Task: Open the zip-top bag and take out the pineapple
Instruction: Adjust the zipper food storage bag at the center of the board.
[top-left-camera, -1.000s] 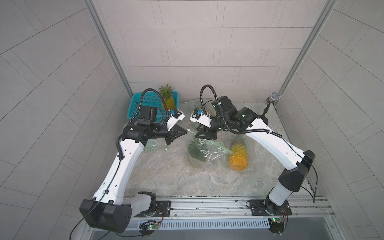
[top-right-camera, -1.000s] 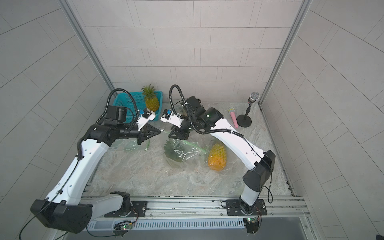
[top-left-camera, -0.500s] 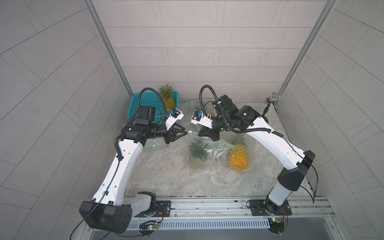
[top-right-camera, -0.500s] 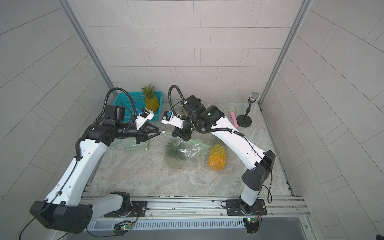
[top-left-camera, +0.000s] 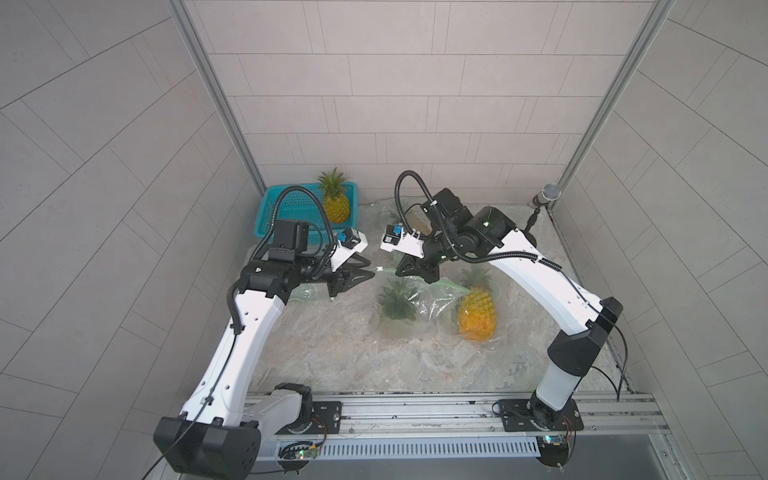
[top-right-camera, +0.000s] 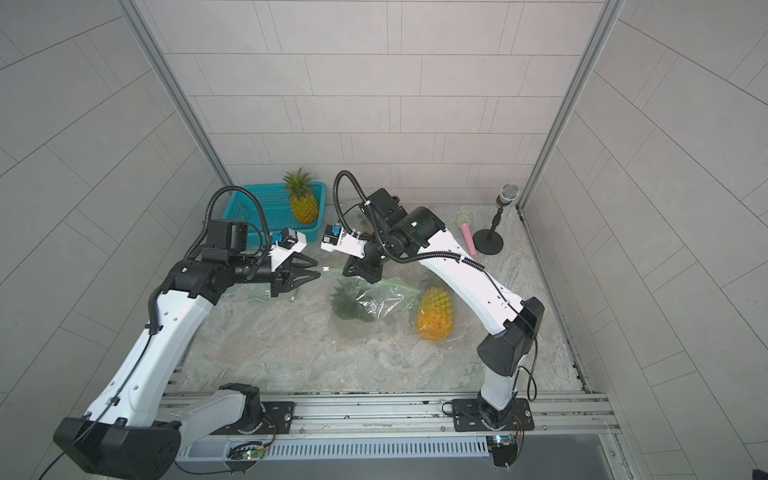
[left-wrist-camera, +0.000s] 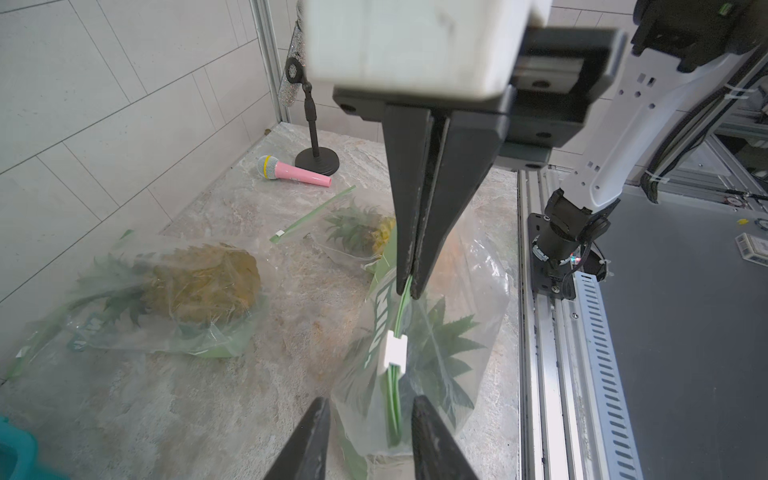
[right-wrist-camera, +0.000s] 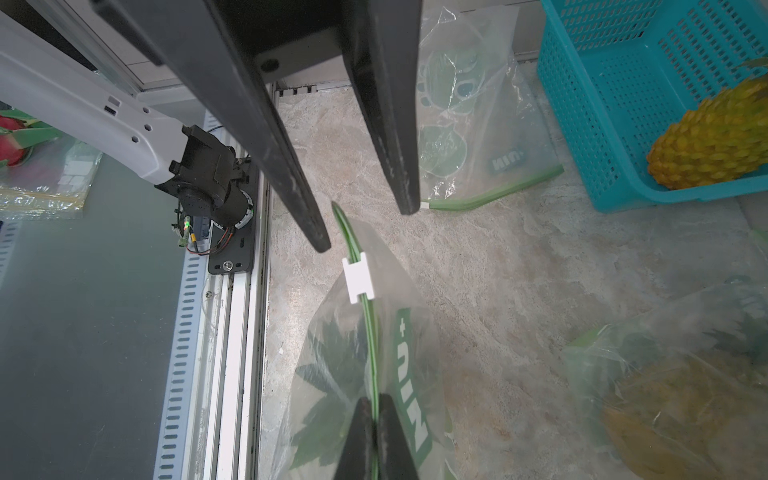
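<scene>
Pinching the zip-top bag (right-wrist-camera: 399, 299) by its green seal (right-wrist-camera: 370, 332), the right gripper (right-wrist-camera: 375, 405) presses its fingers together (pineapple (right-wrist-camera: 328, 374) leaves inside). We see the left gripper (left-wrist-camera: 370, 403) spread open around the seal's end.

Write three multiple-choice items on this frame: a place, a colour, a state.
1. Where is the unbagged pineapple? A in the teal basket; B in a gripper; C on a shelf.
2. What colour is the zip slider? A red; B white; C black.
3. How is the right gripper? A wide open; B shut on nothing; C shut on the zip strip.
Key: 1 A, it sits within the mesh walls; 2 B, white against the green strip; 3 C, its tips pinch the strip.
</scene>
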